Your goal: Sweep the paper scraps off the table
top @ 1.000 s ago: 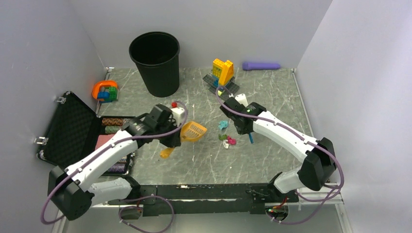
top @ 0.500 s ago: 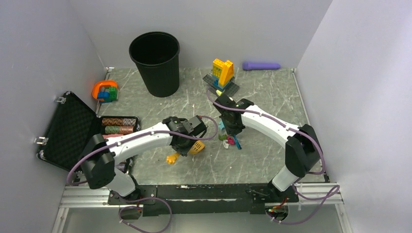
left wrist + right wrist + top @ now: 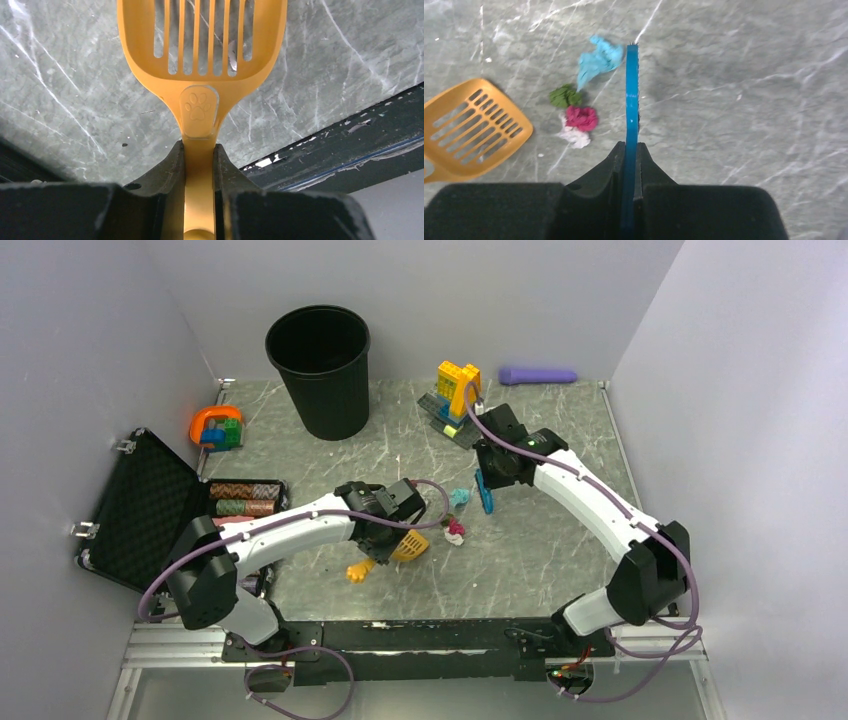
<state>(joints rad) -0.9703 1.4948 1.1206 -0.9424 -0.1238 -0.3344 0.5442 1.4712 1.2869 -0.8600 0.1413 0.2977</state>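
Stretching far-to-near, paper scraps [image 3: 580,118] strung loosely

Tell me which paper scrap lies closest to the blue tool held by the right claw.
The teal scrap: it lies right beside the tip of the blue tool, while the other three scraps sit clustered farther off.

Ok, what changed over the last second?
The left tool carried the orange scoop rightward and down beside the paper scraps. The right tool swept its blue scraper left, nudging them toward the scoop, then drew back. Both grips, teal scrap and bin unchanged.
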